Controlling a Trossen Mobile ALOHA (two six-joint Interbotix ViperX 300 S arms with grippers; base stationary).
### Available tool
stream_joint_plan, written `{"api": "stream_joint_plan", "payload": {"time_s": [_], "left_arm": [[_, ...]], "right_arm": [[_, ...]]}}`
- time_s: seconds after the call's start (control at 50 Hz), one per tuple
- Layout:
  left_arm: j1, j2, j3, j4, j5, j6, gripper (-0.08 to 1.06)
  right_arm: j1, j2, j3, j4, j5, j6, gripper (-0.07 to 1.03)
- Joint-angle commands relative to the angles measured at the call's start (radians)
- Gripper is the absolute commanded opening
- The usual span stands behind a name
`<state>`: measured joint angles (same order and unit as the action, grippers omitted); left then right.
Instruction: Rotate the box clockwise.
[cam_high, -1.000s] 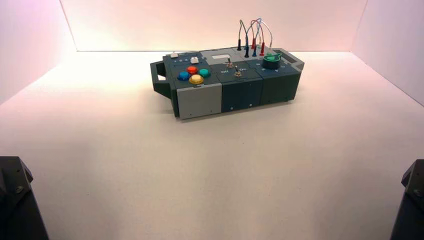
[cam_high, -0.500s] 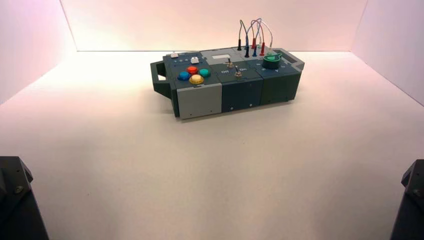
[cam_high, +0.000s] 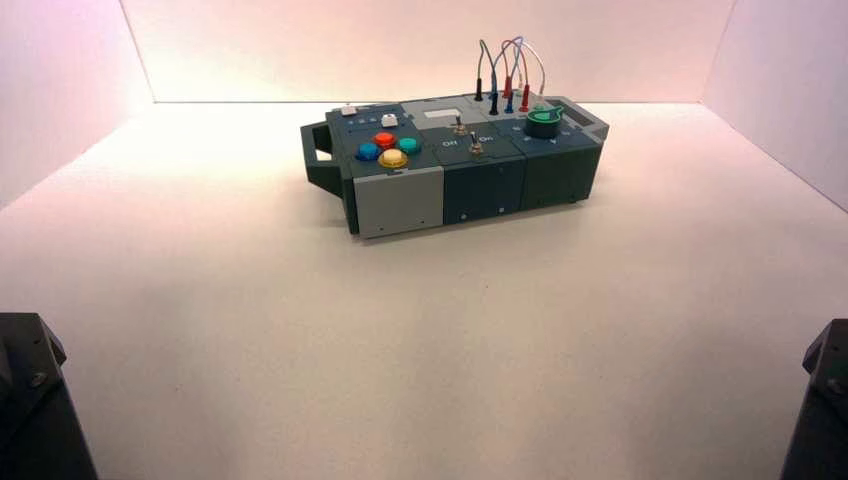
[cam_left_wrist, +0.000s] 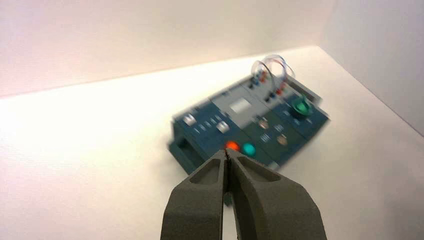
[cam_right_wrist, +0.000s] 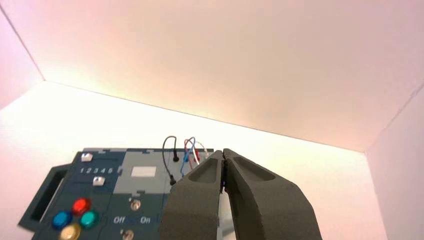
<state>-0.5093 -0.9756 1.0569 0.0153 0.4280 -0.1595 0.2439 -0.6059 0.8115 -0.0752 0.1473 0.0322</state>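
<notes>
The box (cam_high: 460, 180) is a long dark teal and grey panel box standing at the far middle of the table, slightly skewed. It has a handle (cam_high: 320, 160) on its left end, coloured round buttons (cam_high: 388, 148), two toggle switches (cam_high: 467, 137), a green knob (cam_high: 543, 120) and looped wires (cam_high: 505, 75). It also shows in the left wrist view (cam_left_wrist: 250, 135) and the right wrist view (cam_right_wrist: 115, 200). My left gripper (cam_left_wrist: 226, 155) is shut and empty, well short of the box. My right gripper (cam_right_wrist: 223, 154) is shut and empty, also short of it.
White walls close the table at the back and both sides (cam_high: 60, 60). The arm bases sit at the near left corner (cam_high: 30, 400) and near right corner (cam_high: 825, 400). Bare white tabletop (cam_high: 420, 330) lies between them and the box.
</notes>
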Motion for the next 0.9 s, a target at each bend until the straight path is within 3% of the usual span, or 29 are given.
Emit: {"api": "stream_joint_plan", "payload": {"time_s": [0.02, 0.18, 0.36, 0.52, 0.68, 0.9], "left_arm": [[-0.063, 0.031, -0.005, -0.037, 0.012, 0.002, -0.03], [-0.132, 0.13, -0.012, -0.049, 0.018, 0.005, -0.03], [-0.219, 0.399, -0.097, -0.049, 0.052, 0.077, -0.03], [-0.299, 0.591, -0.183, -0.049, 0.06, 0.115, -0.03], [-0.325, 0.709, -0.242, -0.049, 0.066, 0.13, -0.03], [-0.337, 0.796, -0.268, -0.049, 0.095, 0.156, -0.03]], "right_arm": [[-0.002, 0.092, -0.106, 0.005, -0.014, 0.002, -0.02], [0.0, 0.218, -0.206, 0.003, -0.014, 0.002, -0.02], [0.002, 0.385, -0.337, 0.003, 0.002, 0.002, -0.02], [0.009, 0.508, -0.449, 0.003, 0.04, -0.002, -0.02], [0.017, 0.644, -0.578, 0.003, 0.094, -0.009, -0.02], [0.025, 0.813, -0.741, 0.002, 0.183, -0.014, -0.02]]}}
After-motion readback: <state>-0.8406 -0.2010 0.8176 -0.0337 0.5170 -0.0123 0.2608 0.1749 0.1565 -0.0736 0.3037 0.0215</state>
